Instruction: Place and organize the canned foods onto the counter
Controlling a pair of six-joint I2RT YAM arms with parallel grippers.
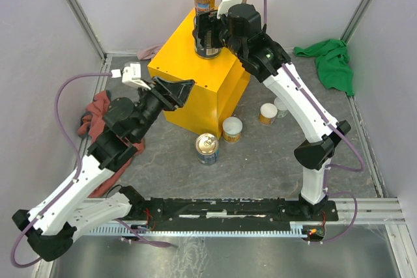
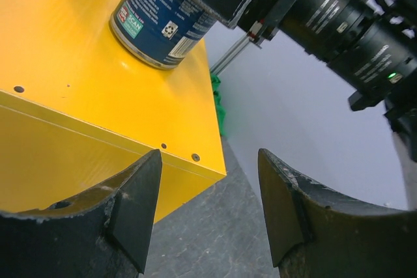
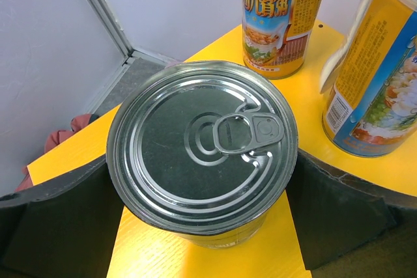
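The yellow counter (image 1: 195, 96) stands mid-table. My right gripper (image 1: 207, 36) is open around a wide blue can (image 1: 207, 47) with a silver top (image 3: 202, 154). The can stands on the counter top (image 3: 163, 252) with a finger at each side. Two tall orange cans (image 3: 273, 17) (image 3: 378, 76) stand behind it on the counter. My left gripper (image 1: 177, 92) is open and empty, at the counter's left side. Its view shows the blue can (image 2: 163, 17) on the counter (image 2: 85, 63). On the floor stand another blue can (image 1: 207, 148) and three short white-lidded cans (image 1: 232, 128) (image 1: 268, 113) (image 1: 281, 105).
A green cloth (image 1: 332, 63) lies at the back right corner. A red cloth (image 1: 98, 112) lies left of the counter, under my left arm. Grey walls close in the table on three sides.
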